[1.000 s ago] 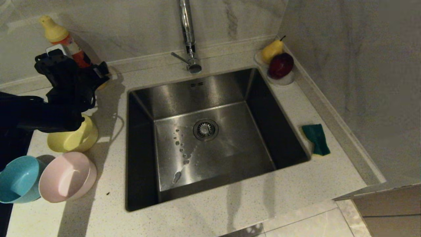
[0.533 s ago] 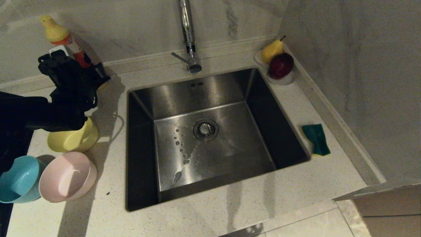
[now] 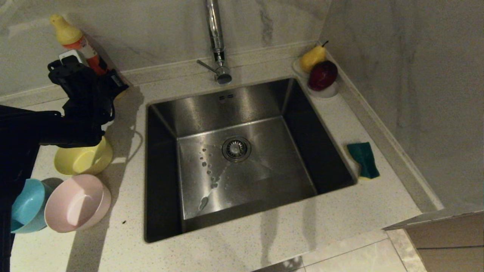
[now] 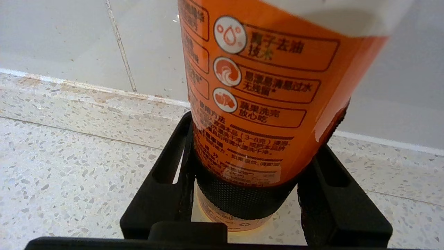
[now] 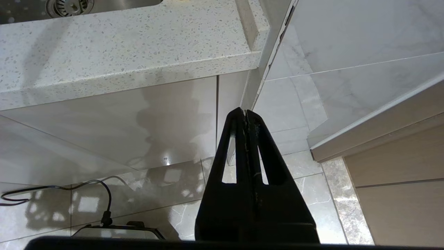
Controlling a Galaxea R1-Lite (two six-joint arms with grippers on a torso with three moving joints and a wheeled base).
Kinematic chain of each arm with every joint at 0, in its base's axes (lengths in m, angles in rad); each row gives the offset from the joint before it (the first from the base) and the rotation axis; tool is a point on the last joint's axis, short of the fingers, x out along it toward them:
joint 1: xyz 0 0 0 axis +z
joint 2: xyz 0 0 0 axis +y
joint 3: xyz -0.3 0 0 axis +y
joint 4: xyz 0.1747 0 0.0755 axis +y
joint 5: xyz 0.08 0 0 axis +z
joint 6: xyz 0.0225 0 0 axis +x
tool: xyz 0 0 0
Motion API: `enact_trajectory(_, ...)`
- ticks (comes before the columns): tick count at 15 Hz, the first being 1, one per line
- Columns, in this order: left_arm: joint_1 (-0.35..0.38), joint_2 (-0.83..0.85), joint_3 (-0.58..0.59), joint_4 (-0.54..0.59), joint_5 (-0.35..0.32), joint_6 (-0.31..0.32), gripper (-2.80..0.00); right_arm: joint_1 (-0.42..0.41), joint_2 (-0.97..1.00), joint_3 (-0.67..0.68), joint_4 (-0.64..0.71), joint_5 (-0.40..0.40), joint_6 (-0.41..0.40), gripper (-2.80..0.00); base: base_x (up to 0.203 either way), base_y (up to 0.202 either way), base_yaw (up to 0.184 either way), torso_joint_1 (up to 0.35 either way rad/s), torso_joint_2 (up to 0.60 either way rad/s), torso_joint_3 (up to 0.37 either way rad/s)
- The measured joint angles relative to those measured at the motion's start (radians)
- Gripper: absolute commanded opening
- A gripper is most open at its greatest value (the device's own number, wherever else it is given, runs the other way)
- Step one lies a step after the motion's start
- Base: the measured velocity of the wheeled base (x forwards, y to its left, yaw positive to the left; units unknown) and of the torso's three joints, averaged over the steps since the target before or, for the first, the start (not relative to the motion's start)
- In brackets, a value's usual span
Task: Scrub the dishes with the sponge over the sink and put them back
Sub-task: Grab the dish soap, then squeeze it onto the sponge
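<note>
Three bowls stand on the counter left of the sink [image 3: 264, 177]: yellow [image 3: 85, 158], pink [image 3: 75, 204] and light blue [image 3: 26, 206]. On the counter to the right of the sink lies the sponge [image 3: 363, 158], green face up. My left gripper [image 3: 109, 78] is at the back left corner, behind the yellow bowl. It is shut on the lower part of an orange detergent bottle [image 4: 263, 69], one finger [image 4: 163, 180] on each side. My right gripper [image 5: 245, 113] hangs shut and empty beyond the counter's front edge.
The yellow-capped bottle stands upright in front of the back wall. A chrome tap [image 3: 216, 41] rises behind the sink. A white dish [image 3: 329, 92] with a pear and a red apple sits at the back right corner. Walls close off the back and right.
My left gripper has edged to the right and its fingers have closed in on the detergent bottle, which has shifted slightly to the right. The bowls and the sponge lie as before.
</note>
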State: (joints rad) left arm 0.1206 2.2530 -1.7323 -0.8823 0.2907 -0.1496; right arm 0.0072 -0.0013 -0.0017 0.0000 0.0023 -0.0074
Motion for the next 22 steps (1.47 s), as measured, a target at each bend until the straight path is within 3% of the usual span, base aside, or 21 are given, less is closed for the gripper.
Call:
enact_trajectory(5,0.0,-0.049,0.031,-0.002,0.012,-0.001,-2.8,0.0,0.0,0.0,0.0,0.0,0.0,-2.8,0.0,0.0,0.0,0.0,0.0,0.0)
enact_trajectory(12,-0.007,-0.311,0.235,0.027,0.014,-0.001,-2.8,0.0,0.0,0.0,0.0,0.0,0.0,-2.8,0.0,0.0,0.0,0.0,0.0,0.0)
enact_trajectory(15,-0.031,-0.489,0.306,0.133,0.014,0.0,-2.8,0.0,0.0,0.0,0.0,0.0,0.0,-2.8,0.0,0.0,0.0,0.0,0.0,0.0)
enact_trajectory(18,-0.095,-0.691,0.364,0.337,0.013,0.016,-2.8,0.0,0.0,0.0,0.0,0.0,0.0,-2.8,0.0,0.0,0.0,0.0,0.0,0.0)
enact_trajectory(22,-0.241,-0.93,0.484,0.556,0.013,0.116,-2.8,0.0,0.0,0.0,0.0,0.0,0.0,-2.8,0.0,0.0,0.0,0.0,0.0,0.0)
